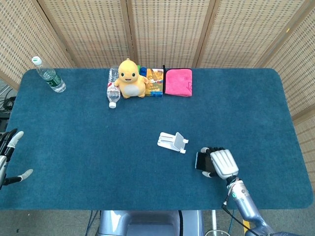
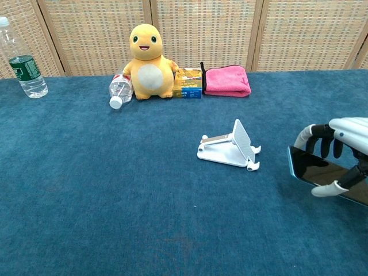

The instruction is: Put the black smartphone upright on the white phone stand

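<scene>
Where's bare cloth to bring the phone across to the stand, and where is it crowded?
Bare blue cloth lies between the right robot hand holding the black smartphone and the white phone stand. Cloth is also bare in front of the stand and across the middle left. The back edge is crowded: lying bottle, yellow plush, small box, pink towel.

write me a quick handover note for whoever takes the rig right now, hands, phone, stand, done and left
Right hand: grips the black smartphone, raised off the blue table cloth, screen tilted.
Left hand: at the table's left edge, fingers apart, holding nothing.
White folding phone stand: mid-table, vacant, to the left of the phone in both views.
Done: phone grasped and picked up.
Left: carry it to the stand, turn it upright, seat it on the ledge, release.
</scene>
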{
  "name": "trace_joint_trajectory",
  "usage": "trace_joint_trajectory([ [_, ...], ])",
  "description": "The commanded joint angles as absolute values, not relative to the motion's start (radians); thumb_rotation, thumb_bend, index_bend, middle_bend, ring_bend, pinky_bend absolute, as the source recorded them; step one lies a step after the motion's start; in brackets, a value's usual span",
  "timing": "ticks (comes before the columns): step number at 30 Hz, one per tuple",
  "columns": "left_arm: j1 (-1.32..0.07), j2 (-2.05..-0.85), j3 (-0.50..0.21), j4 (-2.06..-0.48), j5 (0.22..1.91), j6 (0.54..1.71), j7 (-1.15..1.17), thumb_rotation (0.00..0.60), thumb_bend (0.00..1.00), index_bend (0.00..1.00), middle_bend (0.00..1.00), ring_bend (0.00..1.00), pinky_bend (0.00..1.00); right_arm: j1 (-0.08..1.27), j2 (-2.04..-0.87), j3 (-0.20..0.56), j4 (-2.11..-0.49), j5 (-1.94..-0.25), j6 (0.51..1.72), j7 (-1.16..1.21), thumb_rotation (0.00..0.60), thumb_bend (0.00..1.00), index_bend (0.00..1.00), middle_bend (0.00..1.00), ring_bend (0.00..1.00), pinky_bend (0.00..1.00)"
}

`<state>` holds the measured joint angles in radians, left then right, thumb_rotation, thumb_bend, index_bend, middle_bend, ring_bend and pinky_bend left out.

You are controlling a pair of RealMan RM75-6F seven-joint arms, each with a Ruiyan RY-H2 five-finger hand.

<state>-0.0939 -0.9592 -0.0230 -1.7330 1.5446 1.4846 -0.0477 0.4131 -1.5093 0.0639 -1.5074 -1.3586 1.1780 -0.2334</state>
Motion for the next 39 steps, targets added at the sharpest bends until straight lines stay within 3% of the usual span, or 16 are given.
trace_joint_trajectory([
  [1,-0.095,-0.959,-0.024,-1.733,1.542,1.481,-0.049,0.600,0.00,0.00,0.00,0.00,0.00,0.427,-1.515,0.103,-1.508,-1.381,1.193,-0.160,0.600,0.52,0.33,0.47,0.43,0.42],
  [11,-0.120,-0.951,-0.040,-1.732,1.491,1.428,-0.061,0.600,0.00,0.00,0.00,0.00,0.00,0.523,-1.572,0.275,-1.553,-1.244,1.104,-0.010,0.600,0.52,0.34,0.48,0.44,0.42],
  [15,-0.131,-0.947,-0.046,-1.729,1.469,1.402,-0.072,0.600,0.00,0.00,0.00,0.00,0.00,0.556,-1.612,0.310,-1.536,-1.211,1.087,0.016,0.600,0.52,0.34,0.48,0.44,0.42],
  [22,-0.146,-0.936,-0.054,-1.732,1.441,1.370,-0.090,0.600,0.00,0.00,0.00,0.00,0.00,0.599,-1.707,0.338,-1.446,-1.244,1.104,0.126,0.600,0.52,0.34,0.48,0.44,0.42],
  [39,-0.163,-0.935,-0.063,-1.733,1.404,1.336,-0.082,0.600,0.00,0.00,0.00,0.00,0.00,0.655,-1.865,0.312,-1.164,-1.372,1.185,0.307,0.600,0.52,0.35,0.48,0.44,0.42],
])
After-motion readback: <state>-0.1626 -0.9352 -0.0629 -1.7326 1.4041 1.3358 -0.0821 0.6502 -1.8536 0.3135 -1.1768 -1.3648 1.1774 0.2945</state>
